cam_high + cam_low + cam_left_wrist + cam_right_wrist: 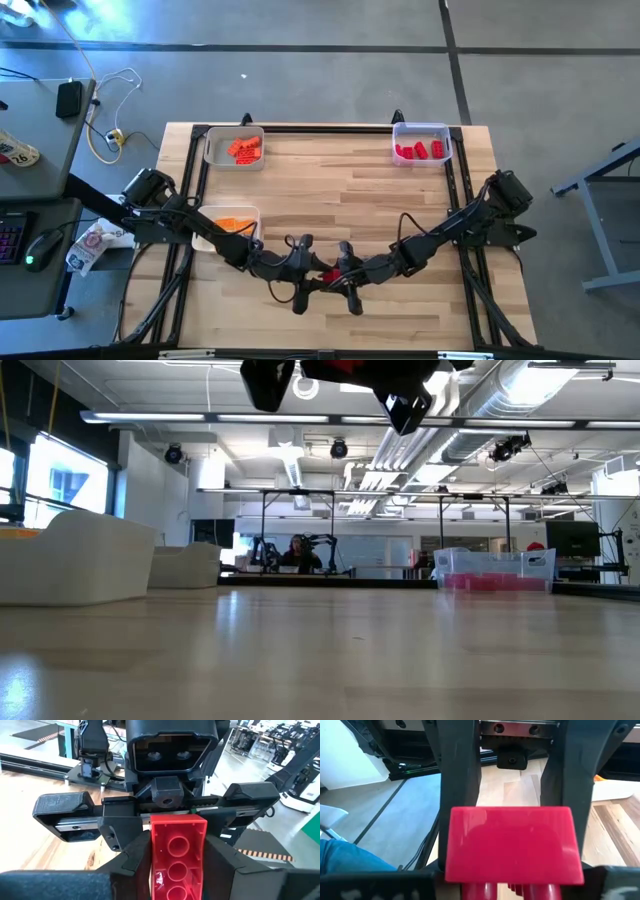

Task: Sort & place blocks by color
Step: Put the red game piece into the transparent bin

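Left hand [312, 270] and right hand [338, 272] both grasping red block [327, 274], trays well apart

Trays, desk clutter and a distant person around the wooden table [330, 190]

Well beyond the grippers, a white tray [235, 147] and a clear tray [421, 142] sit at the far corners; another white tray [226, 226] lies close beside the left arm. Off the table on that side are a mouse [42, 249], cables [110, 95] and a dark adapter [69, 97]. A person [297, 551] sits far behind.
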You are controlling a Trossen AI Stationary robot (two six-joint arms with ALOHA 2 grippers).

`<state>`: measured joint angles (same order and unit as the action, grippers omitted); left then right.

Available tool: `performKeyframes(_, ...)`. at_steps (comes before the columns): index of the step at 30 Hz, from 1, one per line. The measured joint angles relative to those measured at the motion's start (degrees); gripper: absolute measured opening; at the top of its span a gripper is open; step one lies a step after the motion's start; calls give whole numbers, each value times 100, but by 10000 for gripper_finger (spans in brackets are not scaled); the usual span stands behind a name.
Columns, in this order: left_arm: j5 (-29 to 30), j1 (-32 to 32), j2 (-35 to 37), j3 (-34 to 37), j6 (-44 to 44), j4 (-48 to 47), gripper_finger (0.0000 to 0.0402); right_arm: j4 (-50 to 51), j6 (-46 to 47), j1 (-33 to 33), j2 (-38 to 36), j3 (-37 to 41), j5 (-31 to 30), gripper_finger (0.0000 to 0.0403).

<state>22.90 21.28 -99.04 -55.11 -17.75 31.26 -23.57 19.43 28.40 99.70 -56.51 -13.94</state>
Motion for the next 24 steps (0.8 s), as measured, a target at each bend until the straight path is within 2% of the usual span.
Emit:
performKeyframes(5, -98, -78, 0, 0, 1, -25, 145, 54, 153, 0, 0, 0, -108, 117)
performKeyframes(10, -540, -171, 0, 0, -3, -87, 186, 151, 176, 3, 0, 0, -173, 117)
performKeyframes(14, -584, -239, 9, 0, -3, -203, 212, 344, 366, -19, 0, 0, -257, 117)
performKeyframes(19, -768, -363, 371, 0, 180, -920, 219, 553, 665, -109, -9, -20, -453, 117)
performKeyframes(24, -640, -477, 921, -2, 208, -1881, 218, 661, 716, -195, 3, -7, -411, 117)
